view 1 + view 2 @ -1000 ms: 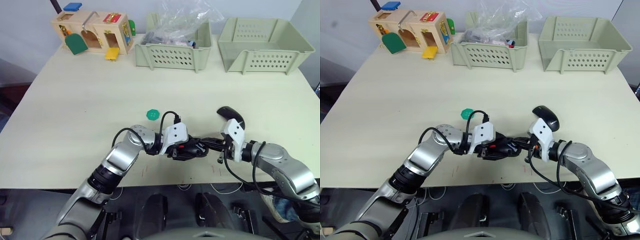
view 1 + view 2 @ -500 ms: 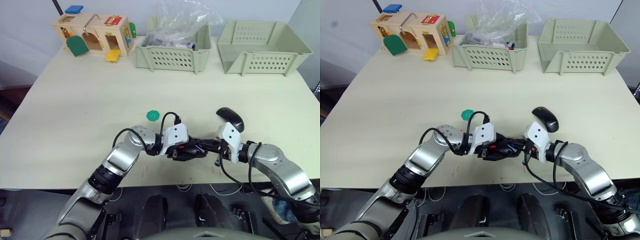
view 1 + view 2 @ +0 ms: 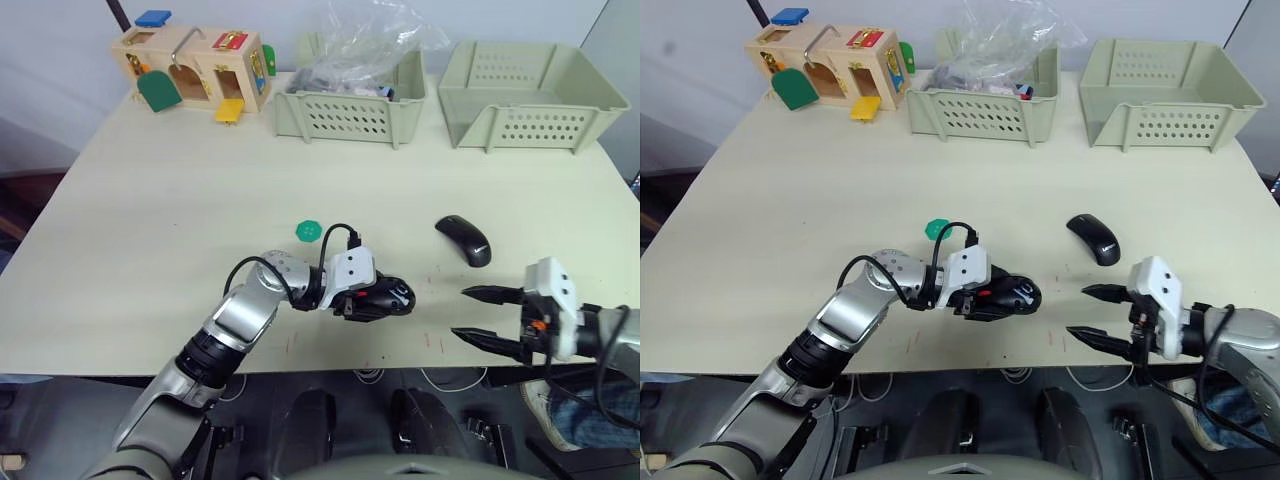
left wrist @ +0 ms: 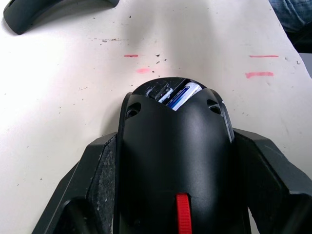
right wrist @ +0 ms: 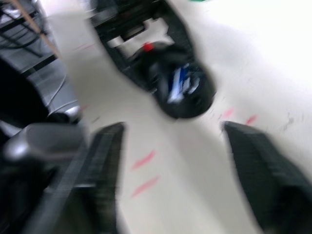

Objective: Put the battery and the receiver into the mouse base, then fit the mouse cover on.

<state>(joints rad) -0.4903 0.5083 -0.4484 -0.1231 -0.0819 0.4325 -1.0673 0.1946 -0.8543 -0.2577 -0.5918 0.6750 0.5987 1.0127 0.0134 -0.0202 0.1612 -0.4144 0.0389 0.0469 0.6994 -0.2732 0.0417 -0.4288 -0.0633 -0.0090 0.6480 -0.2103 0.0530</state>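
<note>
The black mouse base (image 4: 175, 146) with its red patch lies near the table's front edge. My left gripper (image 3: 368, 299) is shut on it, one finger on each side. A blue-and-silver battery (image 4: 181, 94) sits in the open compartment at the base's far end, and it also shows in the right wrist view as the battery (image 5: 179, 83). The glossy black mouse cover (image 3: 464, 240) lies on the table to the right of the base. Well right of the base, by the front edge, my right gripper (image 3: 461, 313) stands open and empty. The receiver is hidden from view.
A green scalloped disc (image 3: 307, 231) lies just behind my left arm. At the table's back stand a wooden latch box (image 3: 190, 68), a basket (image 3: 345, 115) holding a plastic bag, and another basket (image 3: 530, 125). Red marks dot the table near the front edge.
My right gripper has pulled away from the mouse base to the right and toward the front edge, and its fingers have opened. The left gripper still holds the base in place.
</note>
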